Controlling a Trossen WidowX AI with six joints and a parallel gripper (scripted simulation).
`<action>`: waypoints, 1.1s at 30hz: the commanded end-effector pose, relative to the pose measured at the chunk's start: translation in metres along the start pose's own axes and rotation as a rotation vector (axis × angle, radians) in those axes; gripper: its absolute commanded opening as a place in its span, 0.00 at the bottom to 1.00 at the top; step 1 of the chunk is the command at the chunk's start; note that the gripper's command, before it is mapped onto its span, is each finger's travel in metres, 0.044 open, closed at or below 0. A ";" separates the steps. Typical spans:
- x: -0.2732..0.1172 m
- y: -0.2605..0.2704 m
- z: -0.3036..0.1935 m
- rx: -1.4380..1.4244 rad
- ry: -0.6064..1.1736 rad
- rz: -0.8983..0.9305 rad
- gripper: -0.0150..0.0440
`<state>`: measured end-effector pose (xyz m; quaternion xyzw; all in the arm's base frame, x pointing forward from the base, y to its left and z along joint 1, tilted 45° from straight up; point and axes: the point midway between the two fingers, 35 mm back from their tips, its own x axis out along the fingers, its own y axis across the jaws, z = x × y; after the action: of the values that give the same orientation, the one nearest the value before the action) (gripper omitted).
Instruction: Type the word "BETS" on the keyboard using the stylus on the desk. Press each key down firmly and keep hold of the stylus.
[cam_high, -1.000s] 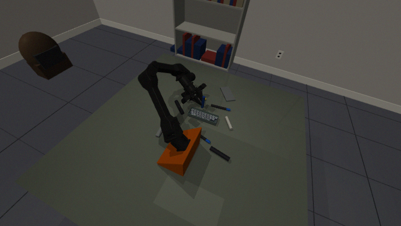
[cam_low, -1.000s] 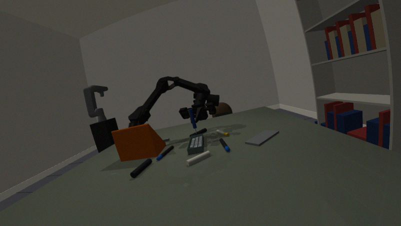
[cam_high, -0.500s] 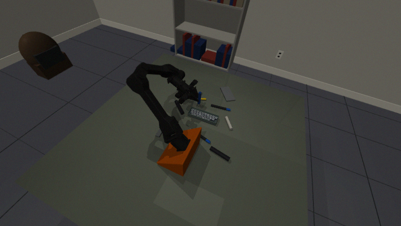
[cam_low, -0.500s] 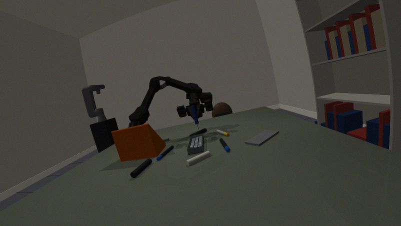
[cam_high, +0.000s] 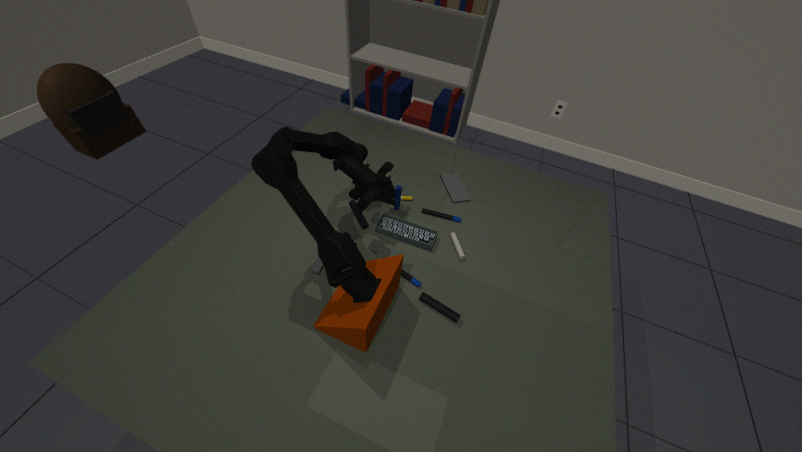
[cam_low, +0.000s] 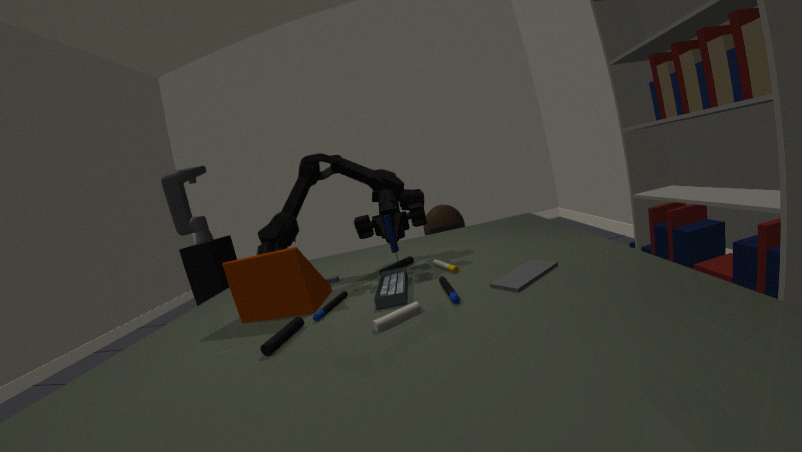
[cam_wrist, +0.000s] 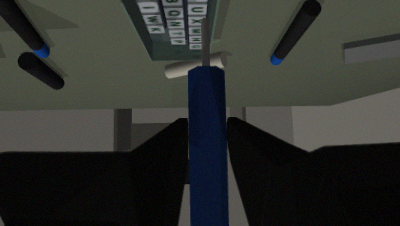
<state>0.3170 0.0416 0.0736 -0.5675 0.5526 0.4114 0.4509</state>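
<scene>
A blue stylus (cam_high: 397, 197) (cam_low: 390, 233) (cam_wrist: 206, 90) with a thin grey tip is held upright, slightly tilted. My gripper (cam_low: 391, 227) (cam_wrist: 207, 126) is shut on its blue body, with one dark finger on each side in the wrist view. The dark keyboard (cam_high: 406, 231) (cam_low: 392, 286) (cam_wrist: 175, 22) with white lettered keys lies on the desk. In the exterior view the tip hangs in the air above the keyboard's far end, apart from the keys. In the wrist view the tip overlaps the keys near X and U; which key is directly below it I cannot tell.
A blue-tipped marker (cam_high: 440, 215) (cam_low: 449, 289) (cam_wrist: 296, 32), a white stick (cam_high: 457, 247) (cam_low: 397, 316) and a yellow-ended pen (cam_low: 445, 265) lie around the keyboard. A black rod (cam_high: 358, 215) lies by its far end. A grey slab (cam_high: 454, 188) (cam_low: 525, 275) lies farther off. The orange base (cam_low: 275, 286) stands beside the keyboard.
</scene>
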 end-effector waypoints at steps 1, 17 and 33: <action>0.007 0.001 0.007 0.000 0.004 0.009 0.25; 0.016 0.002 0.021 0.000 0.003 0.010 0.39; 0.018 0.002 0.024 0.000 0.003 0.010 0.39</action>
<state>0.3165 0.0591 0.0530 -0.5671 0.5543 0.4122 0.4485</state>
